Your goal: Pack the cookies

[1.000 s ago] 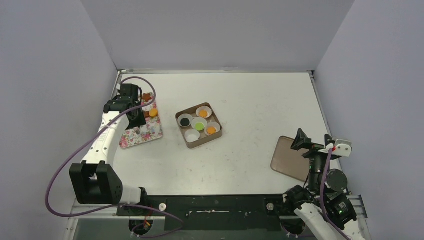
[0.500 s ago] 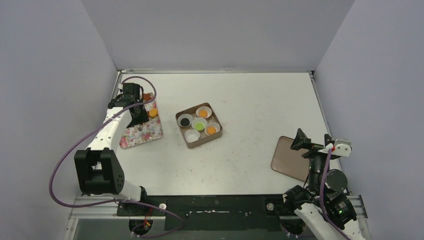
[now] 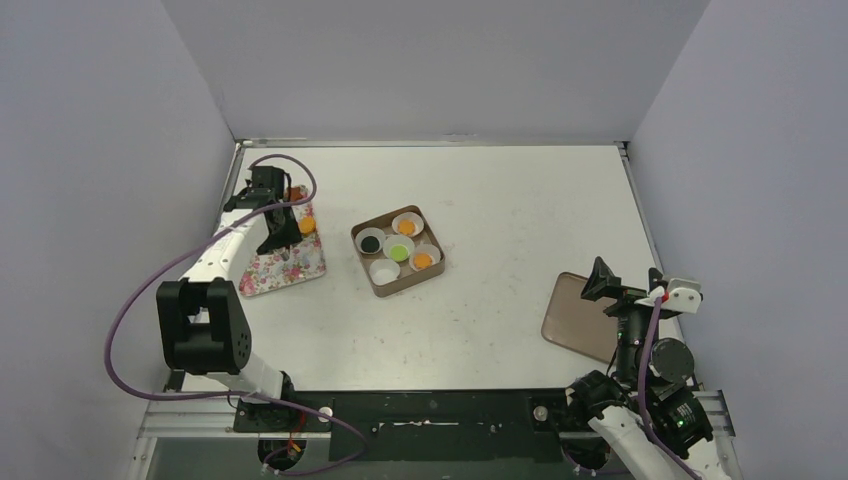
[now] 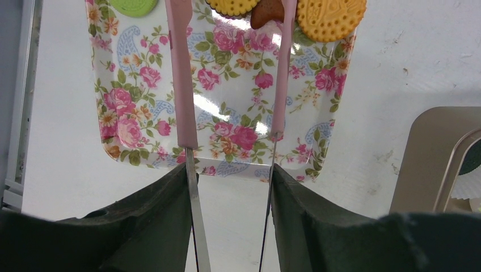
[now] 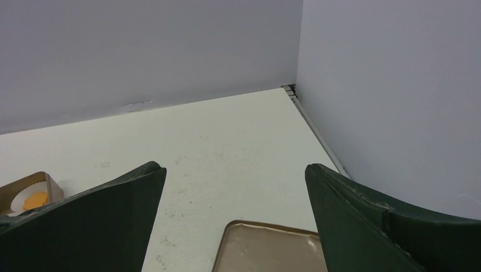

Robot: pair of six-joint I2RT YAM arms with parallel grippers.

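Observation:
My left gripper (image 3: 275,225) hangs over the floral tray (image 3: 285,262) at the left. Its jaws are shut on a pair of metal tongs (image 4: 180,73) with pink tips. In the left wrist view, the tongs stand spread over the tray (image 4: 227,113). A brown cookie (image 4: 268,11) lies between the tips, with orange cookies (image 4: 330,17) and a green one (image 4: 133,4) beside it. The tips themselves are cut off at the top edge. My right gripper (image 3: 625,288) stands open and empty at the near right (image 5: 233,167).
A brown box (image 3: 360,235) in the middle holds white paper cups with a dark, a green and two orange cookies; one cup (image 3: 384,270) is empty. A tan lid (image 3: 580,318) lies under the right gripper. Walls stand close on the left and right.
My left arm has swung in toward the table, and its gripper has come down a little over the tray. The right arm has not moved.

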